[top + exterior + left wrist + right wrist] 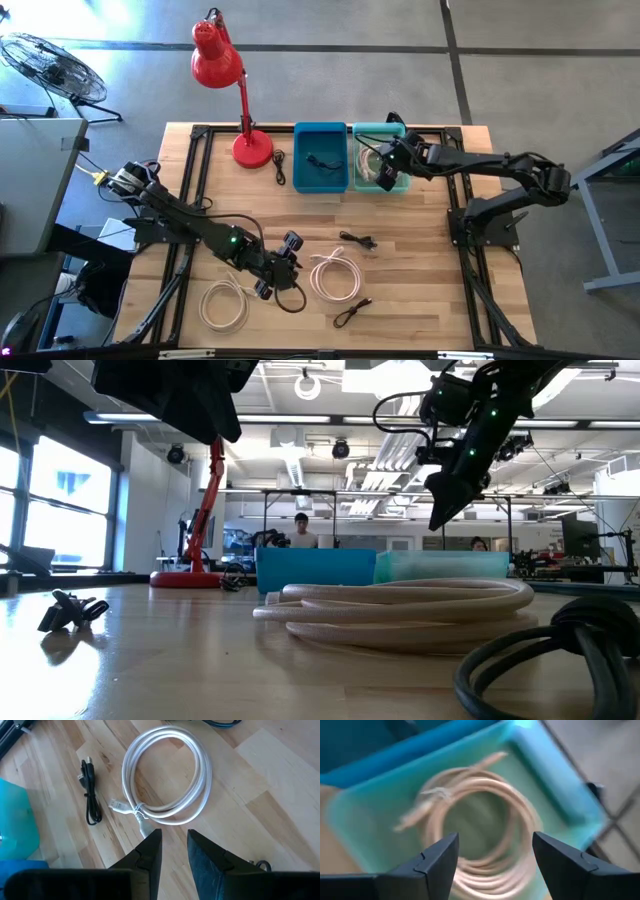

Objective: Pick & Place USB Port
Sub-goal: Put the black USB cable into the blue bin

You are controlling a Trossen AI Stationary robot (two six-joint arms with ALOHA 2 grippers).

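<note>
My left gripper hovers over the near middle of the table, its fingers a narrow gap apart and empty. Just ahead of it a white coiled cable lies flat on the wood, with a short black cable beside it. My right gripper hangs wide open and empty over the light teal bin. In that bin lies another white coiled cable.
A blue bin with a black cable in it stands left of the teal bin. A red desk lamp stands at the far left. Another white coil and black cables lie near the front edge.
</note>
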